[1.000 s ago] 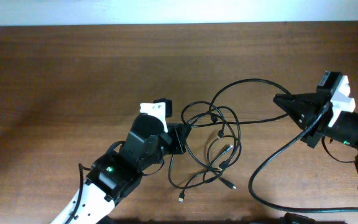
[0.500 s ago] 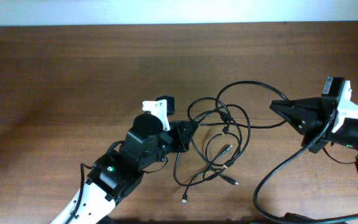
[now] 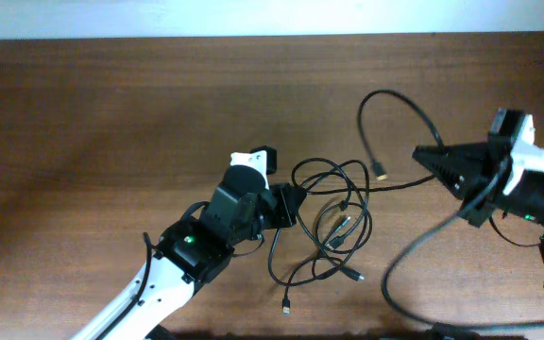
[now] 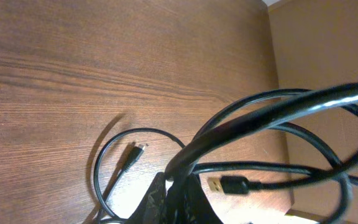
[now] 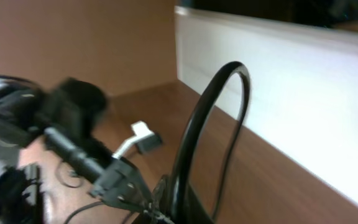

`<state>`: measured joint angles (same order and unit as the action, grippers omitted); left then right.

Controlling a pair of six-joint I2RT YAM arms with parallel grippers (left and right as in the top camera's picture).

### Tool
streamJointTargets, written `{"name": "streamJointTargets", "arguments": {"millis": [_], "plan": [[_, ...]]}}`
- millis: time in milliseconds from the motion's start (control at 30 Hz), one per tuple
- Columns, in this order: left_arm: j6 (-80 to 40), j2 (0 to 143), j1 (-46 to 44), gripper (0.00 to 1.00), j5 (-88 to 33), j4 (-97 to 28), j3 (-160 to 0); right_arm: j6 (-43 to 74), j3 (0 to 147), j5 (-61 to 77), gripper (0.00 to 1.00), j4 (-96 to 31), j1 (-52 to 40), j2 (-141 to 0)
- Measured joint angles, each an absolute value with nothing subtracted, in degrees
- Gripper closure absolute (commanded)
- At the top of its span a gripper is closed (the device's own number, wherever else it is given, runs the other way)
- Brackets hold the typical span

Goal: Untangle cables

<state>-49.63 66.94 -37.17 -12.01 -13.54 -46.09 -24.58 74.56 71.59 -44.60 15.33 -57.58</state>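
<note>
A: Pinching the cables, mid desk: left gripper, jaws closed on the tangle's edge; right gripper, jaws closed on one strand, its plug loose.
B: Good. I'd draw right outward slowly, left anchoring, watching that plug clears every loop without snagging.

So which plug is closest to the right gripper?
The plug ending the arching cable, just beside the right gripper; the other plugs lie farther off, in the tangle.

Even light; rt wrist view blurred
</note>
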Motion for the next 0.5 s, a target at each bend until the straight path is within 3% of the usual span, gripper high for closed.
{"name": "streamJointTargets", "arguments": {"millis": [100, 133, 200, 267, 400, 467, 500], "plan": [[-43.4, 61.41, -37.17, 1.0, -11.6, -11.35, -45.91, -20.64, 74.65, 60.4, 0.92, -47.44, 15.33, -57.93], [-41.23, 58.81, -37.15, 1.0, -11.55, -10.33, -45.91, -19.97, 74.74, 57.28, 0.8, -48.93, 15.33, -58.26], [-37.19, 52.64, -37.1, 1.0, -11.29, -8.32, -45.91, -19.35, 74.78, 52.05, 0.71, -52.21, 15.33, -60.25], [-35.75, 48.88, -37.1, 1.0, -9.43, -7.27, -45.87, -19.25, 74.81, 50.33, 0.51, -54.06, 15.33, -62.37], [-35.29, 44.71, -37.1, 1.0, -4.43, -6.59, -45.87, -18.83, 74.81, 49.45, 0.29, -57.43, 15.33, -65.89], [-35.29, 44.62, -37.1, 1.0, -2.02, -6.02, -45.87, -18.74, 74.81, 49.28, 0.23, -58.3, 15.33, -66.39], [-35.29, 44.6, -37.1, 0.9, -1.26, -5.52, -45.87, -18.7, 74.81, 49.28, 0.2, -58.33, 15.33, -66.39]]}}
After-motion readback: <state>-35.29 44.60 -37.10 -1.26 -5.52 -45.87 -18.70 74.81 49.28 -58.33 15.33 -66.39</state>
